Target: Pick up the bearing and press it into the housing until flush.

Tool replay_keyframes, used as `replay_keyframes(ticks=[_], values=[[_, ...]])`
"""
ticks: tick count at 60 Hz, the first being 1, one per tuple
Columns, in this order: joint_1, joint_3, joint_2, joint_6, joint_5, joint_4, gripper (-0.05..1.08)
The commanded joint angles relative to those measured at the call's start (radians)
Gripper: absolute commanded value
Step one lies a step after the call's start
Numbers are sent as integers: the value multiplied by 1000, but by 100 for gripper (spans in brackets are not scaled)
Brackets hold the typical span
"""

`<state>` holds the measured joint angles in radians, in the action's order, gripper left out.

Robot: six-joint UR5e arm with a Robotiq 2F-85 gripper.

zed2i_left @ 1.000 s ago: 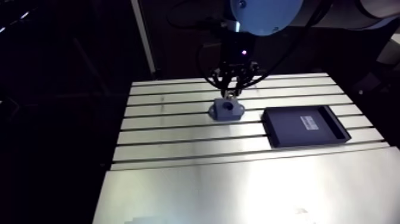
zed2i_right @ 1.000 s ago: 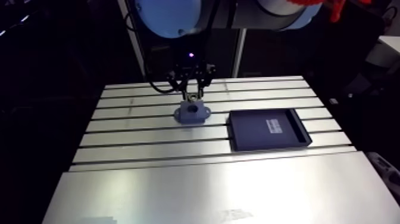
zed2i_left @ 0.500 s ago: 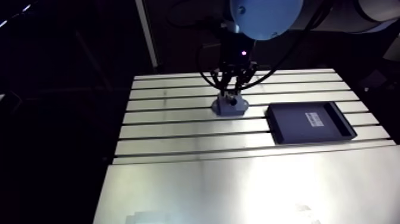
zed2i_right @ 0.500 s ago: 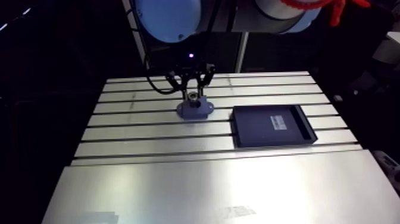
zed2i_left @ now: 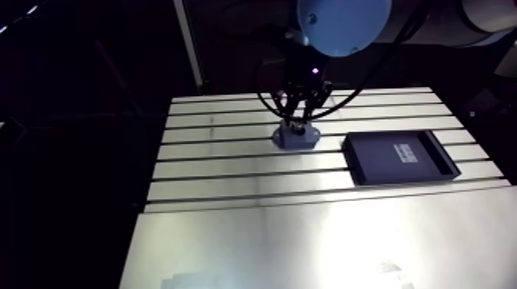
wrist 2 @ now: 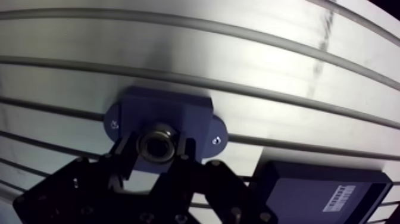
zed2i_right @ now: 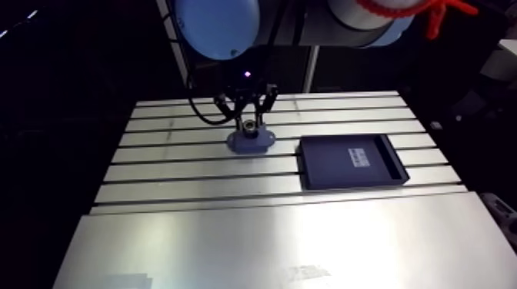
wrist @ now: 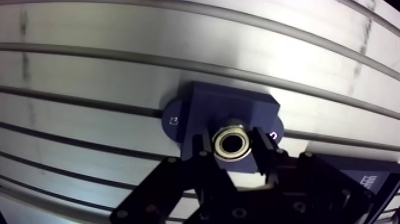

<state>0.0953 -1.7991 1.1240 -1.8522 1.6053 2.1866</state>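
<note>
Black two-finger gripper (wrist: 233,146) clamps the shiny steel ring bearing (wrist: 233,142).
Directly beneath it: dark-blue flanged housing (wrist: 229,107) (on the slotted aluminium table (wrist: 89,71)).

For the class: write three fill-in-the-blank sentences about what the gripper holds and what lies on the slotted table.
The gripper is shut on the metal ____. It holds this right at the blue ____ on the table. A flat black ____ lies beside that blue part, not touching it.
Missing words: bearing; housing; tray.
</note>
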Motion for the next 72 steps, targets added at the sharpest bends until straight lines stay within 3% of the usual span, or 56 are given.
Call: replay_keyframes(ticks=[1,72], values=[[3,-8,1,-2,1,0,64],[4,-13,-13,-9,3,0,64]])
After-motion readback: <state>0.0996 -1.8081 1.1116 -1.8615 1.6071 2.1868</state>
